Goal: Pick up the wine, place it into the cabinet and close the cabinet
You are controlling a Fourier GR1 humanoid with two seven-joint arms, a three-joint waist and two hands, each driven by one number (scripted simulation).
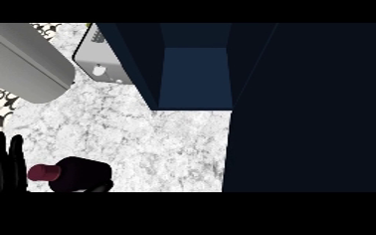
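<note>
The wine (73, 173) is seen standing upright on the marble counter (161, 144) at lower left, cap pointing up — not yet lifted. The left hand (13, 162) rests just beside it, fingers straight and upright, holding nothing. The cabinet (195, 74) is left open — ready for loading. No right hand is seen.

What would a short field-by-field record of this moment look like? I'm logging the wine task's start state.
wine: dark glass wine bottle with a maroon cap, standing upright at the lower left
surface: white speckled marble counter
cabinet: dark navy blue cabinet, open, inside bare
left robot hand: fingers straight, beside the bottle's cap, holding nothing
right robot hand: not in view
other items: grey cylindrical metal object at upper left; silver boxy appliance beside the cabinet
</note>
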